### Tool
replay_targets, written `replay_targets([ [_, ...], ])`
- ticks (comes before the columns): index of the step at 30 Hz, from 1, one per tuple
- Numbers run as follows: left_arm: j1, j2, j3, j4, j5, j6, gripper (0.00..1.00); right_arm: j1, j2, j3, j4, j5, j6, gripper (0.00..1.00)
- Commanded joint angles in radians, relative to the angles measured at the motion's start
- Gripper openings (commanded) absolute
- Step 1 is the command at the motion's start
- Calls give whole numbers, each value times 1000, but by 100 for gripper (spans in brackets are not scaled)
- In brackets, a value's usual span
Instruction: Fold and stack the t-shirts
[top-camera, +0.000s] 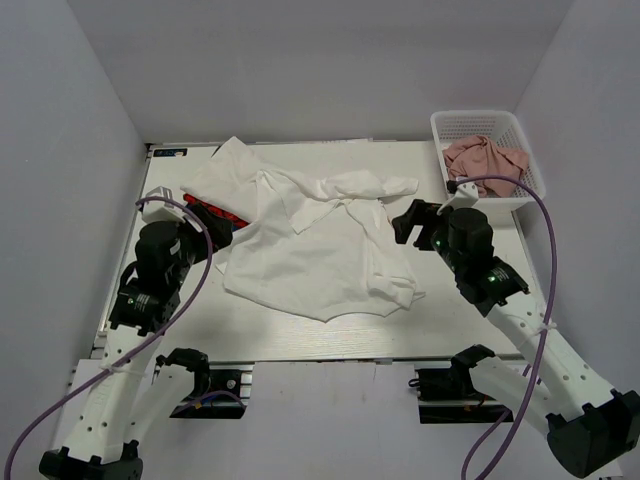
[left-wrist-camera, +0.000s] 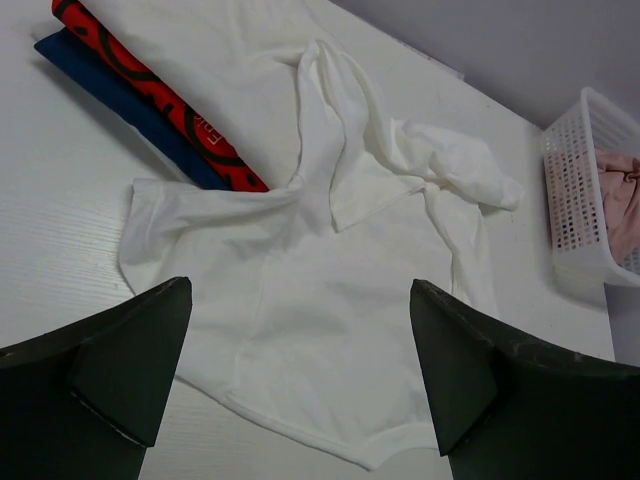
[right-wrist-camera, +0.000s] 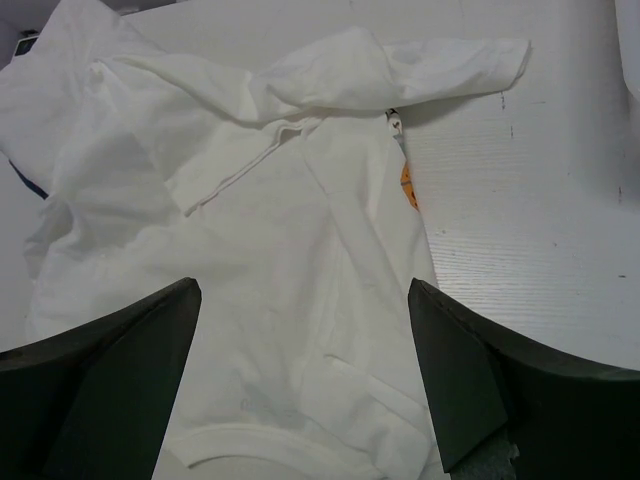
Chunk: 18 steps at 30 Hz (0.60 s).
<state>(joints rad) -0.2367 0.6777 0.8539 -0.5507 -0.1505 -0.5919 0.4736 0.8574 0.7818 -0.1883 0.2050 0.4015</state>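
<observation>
A rumpled white t-shirt (top-camera: 320, 250) sprawls across the worktop's (top-camera: 285, 338) middle (one sleeve twisted), while left tool (left-wrist-camera: 300, 365) and right tool (right-wrist-camera: 300, 370) gape wide, empty.

white t-shirt (top-camera: 310, 260) | red shirt (left-wrist-camera: 150, 88), black curves | blue shirt (left-wrist-camera: 115, 95), perhaps plain

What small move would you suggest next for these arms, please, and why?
Probably lower the right fingers onto the bunched sleeve of the white t-shirt and pinch it, to pull it flat. The shirt lies rumpled and unfolded, and both the right and left fingers stand open, holding nothing.
</observation>
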Motion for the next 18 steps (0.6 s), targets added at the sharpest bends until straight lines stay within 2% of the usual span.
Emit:
replay_targets([
  [1,7,3,16,-14,-21,-14,100,-1,-1,-7,40,-24,5,90],
  [8,7,25,25,8,-50,-14,100,5,58,-52,122,-134,-38,90],
  [11,7,74,37,44,-78,-14,100,19,156,-35,173,-234,-85,90],
  [16,16,209,91,159,-44,6,100,74,470,109,176,-283,-112,90],
  [18,16,319,149,183,-44,30,100,106,580,178,174,-270,-115,90],
])
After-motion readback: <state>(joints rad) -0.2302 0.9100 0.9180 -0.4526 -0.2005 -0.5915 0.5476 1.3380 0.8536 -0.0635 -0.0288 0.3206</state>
